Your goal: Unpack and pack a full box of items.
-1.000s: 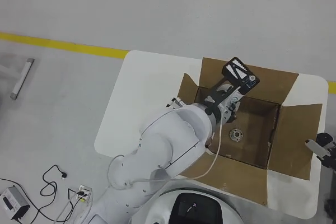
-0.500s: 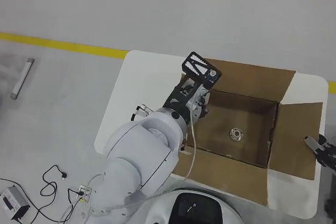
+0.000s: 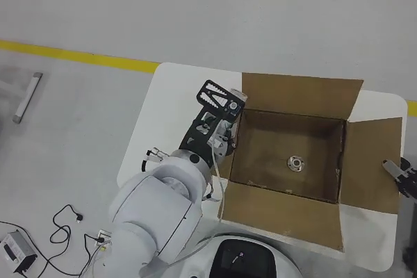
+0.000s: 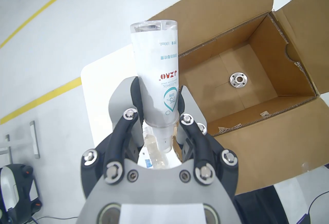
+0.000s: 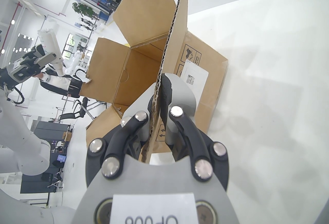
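Top view: at the box's (image 3: 292,129) 9 o'clock, your left gripper (image 3: 221,102) pinches a bottle (image 4: 154,60) lengthwise between its fingers, base pointing outward; your right gripper (image 5: 160,96) pinches a flap (image 5: 177,16).

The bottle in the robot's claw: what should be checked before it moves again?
1. Grip on the bottle: ok, the left gripper is clamped round its neck end.
2. Bottle outside the box: ok, it hangs beside the box wall, above the table.
3. Box steadied: ok, the right gripper pinches a flap.
4. Box emptied: not ok, a metal ring lies on its floor.
5. Cap tight: cannot tell.
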{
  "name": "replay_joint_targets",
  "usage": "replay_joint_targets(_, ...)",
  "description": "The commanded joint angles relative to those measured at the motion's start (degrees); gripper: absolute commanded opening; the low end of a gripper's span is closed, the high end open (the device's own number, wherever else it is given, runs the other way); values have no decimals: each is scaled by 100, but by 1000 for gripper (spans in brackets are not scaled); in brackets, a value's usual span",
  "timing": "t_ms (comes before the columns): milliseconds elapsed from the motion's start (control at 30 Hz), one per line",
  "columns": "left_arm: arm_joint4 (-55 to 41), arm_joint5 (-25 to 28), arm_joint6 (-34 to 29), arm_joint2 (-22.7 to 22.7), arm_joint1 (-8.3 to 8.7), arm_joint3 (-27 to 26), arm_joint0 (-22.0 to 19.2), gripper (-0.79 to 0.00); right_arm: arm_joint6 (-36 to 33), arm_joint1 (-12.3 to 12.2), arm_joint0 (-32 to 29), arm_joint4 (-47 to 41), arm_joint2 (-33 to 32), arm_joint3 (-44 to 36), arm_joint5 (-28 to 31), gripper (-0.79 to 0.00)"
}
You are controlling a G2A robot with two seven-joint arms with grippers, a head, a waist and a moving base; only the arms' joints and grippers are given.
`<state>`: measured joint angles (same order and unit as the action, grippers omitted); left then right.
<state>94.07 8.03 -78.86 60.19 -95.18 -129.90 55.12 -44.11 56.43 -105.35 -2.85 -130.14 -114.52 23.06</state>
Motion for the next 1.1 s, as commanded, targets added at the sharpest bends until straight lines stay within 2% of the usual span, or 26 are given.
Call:
replay_joint_targets(0,67,-22,-64,34,6,-56,38,-785,-27,-7,31,-17,12,34,-4,-785)
replay_joint_targets(300,214,-365,-328,220,12,-88,284,-785,-40,-18,87,-12,23,99,-42,-785)
replay_joint_targets(467,55,-558,-375,337,-13,393,119,-785,-40,-18,87,-12,23,99,-42,-785)
replay_joint_targets(600,258,-685,-450,338,-12,681,168,-785,59,-13,107,-14,40,95,-94,-785)
replay_joint_targets(1067,414,-759,-486,560,44,810,908,-785,-211,-104,522,-311,-100,630,-277,-785)
